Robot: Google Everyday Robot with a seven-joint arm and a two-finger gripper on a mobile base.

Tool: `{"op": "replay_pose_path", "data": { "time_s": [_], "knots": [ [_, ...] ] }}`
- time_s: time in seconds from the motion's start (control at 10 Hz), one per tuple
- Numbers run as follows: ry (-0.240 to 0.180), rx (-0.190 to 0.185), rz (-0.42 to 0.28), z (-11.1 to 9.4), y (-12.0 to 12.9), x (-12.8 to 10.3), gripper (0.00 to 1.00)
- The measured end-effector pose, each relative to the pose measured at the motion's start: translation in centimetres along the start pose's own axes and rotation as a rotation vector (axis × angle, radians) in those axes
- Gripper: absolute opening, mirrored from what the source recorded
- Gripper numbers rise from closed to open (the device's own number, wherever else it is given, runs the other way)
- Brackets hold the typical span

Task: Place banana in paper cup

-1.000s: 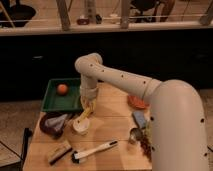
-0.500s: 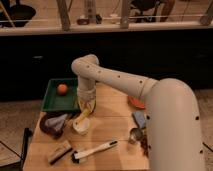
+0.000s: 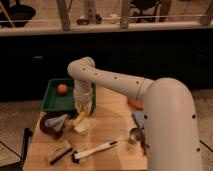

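My gripper [image 3: 83, 108] sits lower now, over the paper cup [image 3: 85, 129]; I cannot tell its grip; the banana [image 3: 80, 119] looks light and soft, so pinch midway

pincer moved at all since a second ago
Yes. The pincer has shifted a little left, toward the green tray, and now hangs just above the paper cup.

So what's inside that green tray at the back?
An orange ball sits in the green tray. The tray's right part is hidden behind the arm, whose gripper hangs just in front, above the paper cup, so anything there cannot be seen.
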Motion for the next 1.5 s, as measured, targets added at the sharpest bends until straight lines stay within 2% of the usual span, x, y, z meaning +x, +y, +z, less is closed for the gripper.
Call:
{"op": "replay_pose_path", "data": {
  "time_s": [0.6,0.7,1.4,1.5],
  "knots": [
    [-0.013,-0.017,-0.022,0.9,-0.5,-1.2,0.01],
    [-0.020,-0.017,-0.023,1.0,-0.6,-1.3,0.08],
    [-0.046,-0.006,-0.025,1.5,-0.3,-1.4,0.78],
    [-0.047,-0.006,-0.027,1.5,-0.4,-1.4,0.80]
  ]
}}
